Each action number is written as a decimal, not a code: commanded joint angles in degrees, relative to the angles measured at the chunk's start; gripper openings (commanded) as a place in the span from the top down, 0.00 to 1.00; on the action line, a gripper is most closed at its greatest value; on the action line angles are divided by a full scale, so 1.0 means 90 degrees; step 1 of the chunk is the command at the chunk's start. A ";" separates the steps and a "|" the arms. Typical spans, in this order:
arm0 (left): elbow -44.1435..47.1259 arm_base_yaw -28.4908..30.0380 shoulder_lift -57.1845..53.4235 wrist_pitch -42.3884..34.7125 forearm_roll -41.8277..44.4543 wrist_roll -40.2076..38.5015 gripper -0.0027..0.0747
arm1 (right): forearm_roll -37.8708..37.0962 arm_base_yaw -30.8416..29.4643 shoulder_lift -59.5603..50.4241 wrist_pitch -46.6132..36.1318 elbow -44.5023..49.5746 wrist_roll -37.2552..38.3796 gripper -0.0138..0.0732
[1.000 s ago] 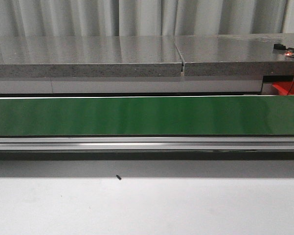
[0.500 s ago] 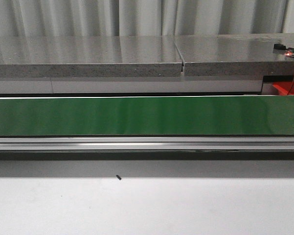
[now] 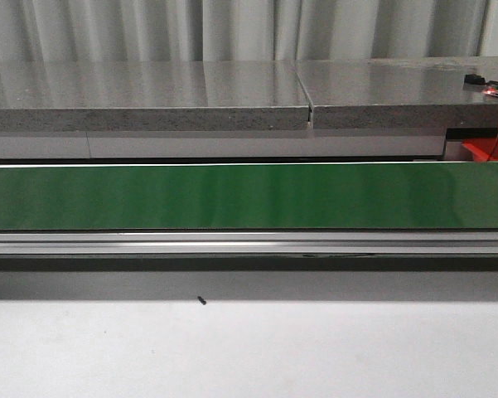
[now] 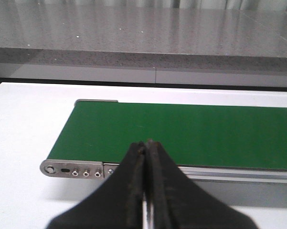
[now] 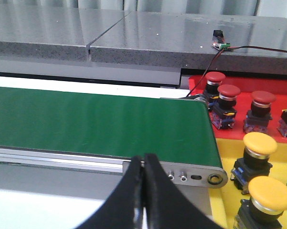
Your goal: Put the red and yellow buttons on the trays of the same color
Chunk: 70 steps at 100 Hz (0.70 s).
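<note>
Here is the long green conveyor belt (image 3: pixel 249 196) running left to right across the white desk (image 3: pixel 249 348), nothing riding on it, with a grey speckled stone slab (image 3: pixel 149 95) behind it on the far side. Left tool (image 4: pixel 145 157) sits at the belt's left end, near edge, its black fingers pressed together with nothing between them. Right tool (image 5: pixel 143 167) sits at the belt's right end, fingers likewise together and holding nothing. Just past that right end, the red plastic tray (image 5: pixel 198 83) carries red mushroom-head push buttons (image 5: pixel 228 91) standing upright in a row. Nearer to us, touching the red one, the yellow plastic tray (image 5: pixel 224 155) holds yellow mushroom-head push buttons (image 5: pixel 260 143), also upright. A small circuit board with wires (image 5: pixel 220 43) lies on the slab beyond the trays.
</note>
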 commanded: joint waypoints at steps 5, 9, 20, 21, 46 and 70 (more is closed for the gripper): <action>0.0323 -0.0199 -0.0322 -0.1041 0.0569 -0.0587 0.99 | -0.0043 0.0016 -0.0124 -0.0531 -0.0100 -0.0010 0.97; 0.0477 -0.0308 -0.0420 -0.1214 0.0586 -0.0587 0.99 | -0.0043 0.0016 -0.0124 -0.0531 -0.0100 -0.0010 0.97; 0.0919 -0.0647 -0.0604 -0.1530 0.0616 -0.0587 0.99 | -0.0043 0.0016 -0.0124 -0.0531 -0.0100 -0.0010 0.97; 0.0965 -0.0665 -0.0604 -0.1547 0.0617 -0.0587 0.99 | -0.0043 0.0016 -0.0124 -0.0531 -0.0100 -0.0010 0.97; 0.1245 -0.0770 -0.0604 -0.1842 0.0755 -0.0754 0.99 | -0.0043 0.0016 -0.0124 -0.0531 -0.0100 -0.0010 0.97; 0.1245 -0.0770 -0.0604 -0.2064 0.0798 -0.0754 0.99 | -0.0043 0.0016 -0.0124 -0.0531 -0.0100 -0.0010 0.97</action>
